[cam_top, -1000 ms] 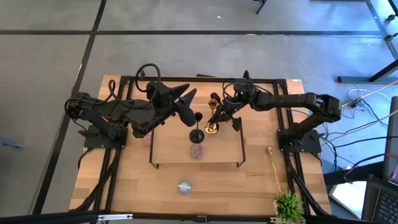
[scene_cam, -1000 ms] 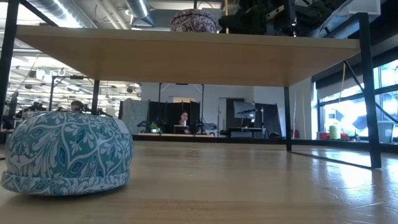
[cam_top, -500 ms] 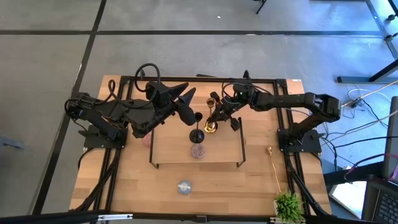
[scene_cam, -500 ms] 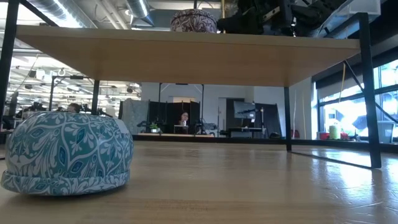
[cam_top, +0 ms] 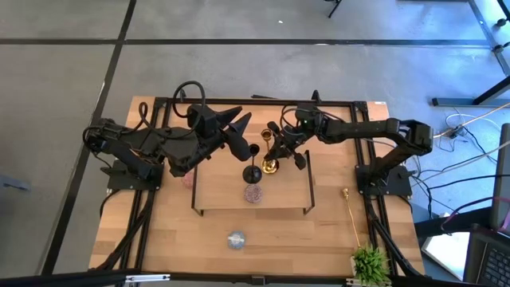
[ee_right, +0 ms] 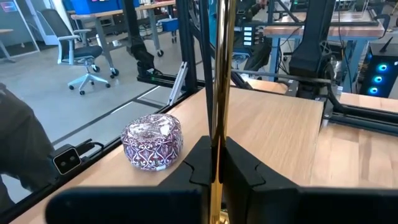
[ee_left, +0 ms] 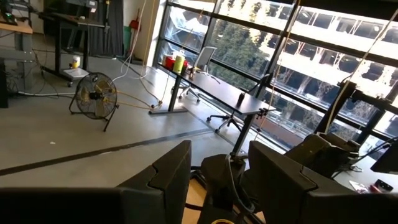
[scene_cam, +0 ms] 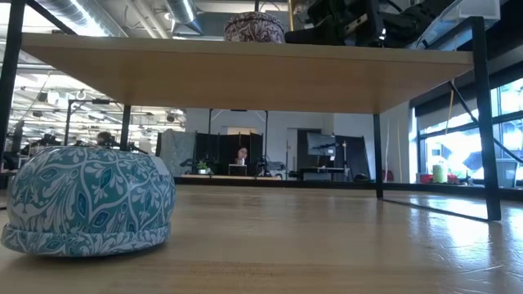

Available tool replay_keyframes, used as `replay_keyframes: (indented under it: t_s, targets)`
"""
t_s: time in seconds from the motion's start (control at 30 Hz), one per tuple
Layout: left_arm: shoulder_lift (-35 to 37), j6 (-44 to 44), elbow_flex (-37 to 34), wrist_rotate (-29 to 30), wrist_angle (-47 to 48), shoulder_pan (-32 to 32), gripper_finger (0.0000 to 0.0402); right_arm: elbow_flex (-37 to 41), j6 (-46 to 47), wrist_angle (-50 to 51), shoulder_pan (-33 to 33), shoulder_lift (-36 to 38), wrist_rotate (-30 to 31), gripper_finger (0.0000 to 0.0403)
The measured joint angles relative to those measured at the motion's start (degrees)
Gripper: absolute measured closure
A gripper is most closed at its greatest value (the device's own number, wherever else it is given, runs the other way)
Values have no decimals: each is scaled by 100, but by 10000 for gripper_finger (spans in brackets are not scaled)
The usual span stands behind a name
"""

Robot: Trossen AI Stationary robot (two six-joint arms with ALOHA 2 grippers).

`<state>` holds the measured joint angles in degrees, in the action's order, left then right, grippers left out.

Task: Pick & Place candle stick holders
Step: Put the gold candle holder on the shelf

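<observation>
A gold candle stick holder (cam_top: 270, 151) stands upright at the far part of the wooden board (cam_top: 223, 195), and my right gripper (cam_top: 277, 148) is shut on its stem. A black holder (cam_top: 252, 164) stands on its round foot just to its left. My left gripper (cam_top: 248, 136) is open and empty, raised beside the black holder's top. A mauve round (cam_top: 253, 193) sits on the board. A pink round (cam_top: 188, 180) and a pale blue round (cam_top: 236, 239) sit on the table. A second gold holder (cam_top: 351, 211) lies on the table at the right. My right gripper pinches the gold holder's slim stem (ee_right: 217, 134) between its two fingers, roughly level, from the table's right side, across the stem. The holder stays upright. The fingers hide its foot in the wrist view, so I cannot tell whether it rests on the board.
The board stands on black end rails above the table, as the low view (scene_cam: 245, 69) shows, with the pale blue round (scene_cam: 86, 200) on the table in front of it. A small green plant (cam_top: 370, 263) stands at the near right corner.
My right gripper has shifted a little toward the table's left with the gold holder, closer to the black holder. The holder's top has moved the same way while its foot stays at about the same spot.
</observation>
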<state>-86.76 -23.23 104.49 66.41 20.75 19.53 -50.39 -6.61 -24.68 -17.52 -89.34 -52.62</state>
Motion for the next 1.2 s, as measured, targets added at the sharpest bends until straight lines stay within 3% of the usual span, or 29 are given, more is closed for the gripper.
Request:
replay_keyframes:
  t_s: [0.27,1.2]
  targets:
    - [0,27,0,0,0,0,245,0,173,-5,0,4,-59,356]
    - [0,93,0,1,4,0,245,0,299,77,-7,9,-57,351]
